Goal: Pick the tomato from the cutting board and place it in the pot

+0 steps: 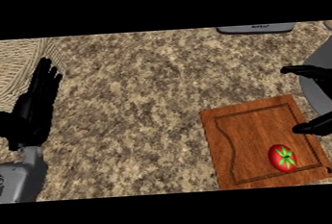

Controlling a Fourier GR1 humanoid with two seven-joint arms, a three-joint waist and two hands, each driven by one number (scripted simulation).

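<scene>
A speckled granite counter (140,110) filled the head view, with a pale woven mat (6,63) at its far left corner. At the right edge a grey curved rim, judged to be the pot (316,83), was only partly shown. Beside it, near the front, lay the wooden cutting board (248,128), its grooved border plainly seen.

The left hand (37,107) was held upright at the left side, fingers straight and together, resting and holding nothing. The right hand (328,97) was seen over the board's right edge and the pot's rim, its thumb and fingers spread apart around nothing; contact with the board could not be determined.

The tomato (282,158) was found on the board's near right corner, apart from the right hand, its green stem star facing up. It was judged to be light, smooth-skinned, soft enough to bruise and likely to roll. A hold across its middle, fingers opposing the thumb on either side, was considered best.
</scene>
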